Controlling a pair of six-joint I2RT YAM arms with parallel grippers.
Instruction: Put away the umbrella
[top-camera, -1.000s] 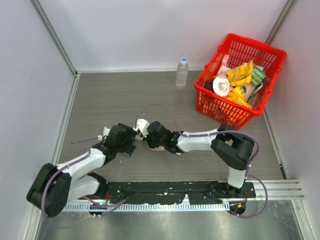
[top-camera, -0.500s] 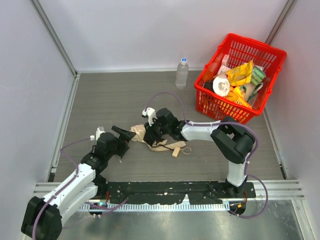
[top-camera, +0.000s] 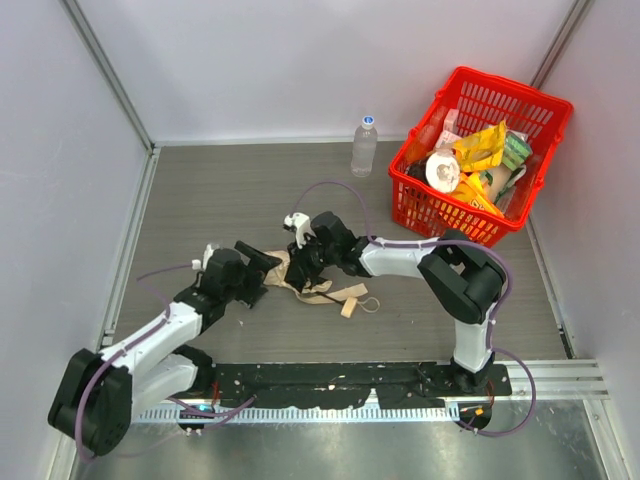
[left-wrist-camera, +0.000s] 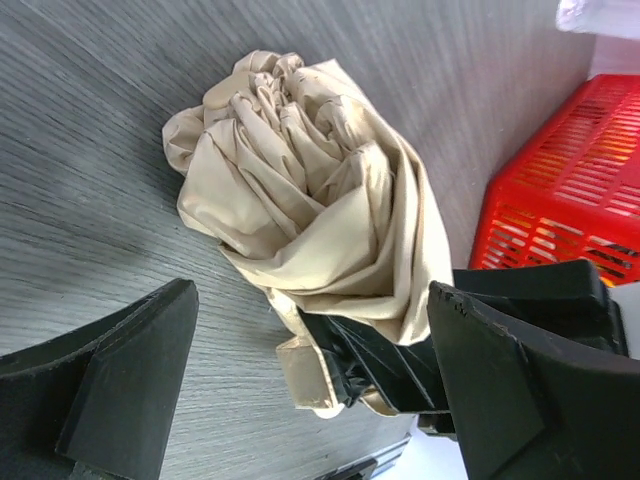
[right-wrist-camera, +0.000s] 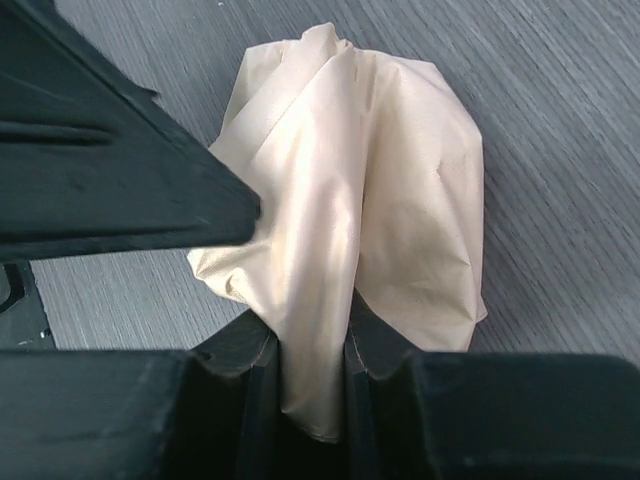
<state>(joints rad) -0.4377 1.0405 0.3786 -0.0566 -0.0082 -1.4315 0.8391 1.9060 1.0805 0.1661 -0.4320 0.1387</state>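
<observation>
The umbrella (top-camera: 300, 283) lies crumpled on the grey table, pale cream-beige fabric with its small beige handle (top-camera: 350, 302) and loop to the right. My right gripper (top-camera: 299, 264) is shut on a fold of the umbrella's fabric (right-wrist-camera: 312, 300), pinched between its fingers (right-wrist-camera: 245, 400). My left gripper (top-camera: 266, 272) is open just left of the umbrella. In the left wrist view the bunched fabric (left-wrist-camera: 320, 190) and my right gripper lie ahead of and between the wide-open fingers (left-wrist-camera: 120, 390), apart from them.
A red basket (top-camera: 450, 218) full of packets and rolls stands at the back right; it also shows in the left wrist view (left-wrist-camera: 560, 200). A clear water bottle (top-camera: 364, 147) stands left of it by the back wall. Grey walls close in both sides.
The left arm drew back to the near left, then came forward again to the umbrella with open jaws. The right gripper turned, baring the handle.
</observation>
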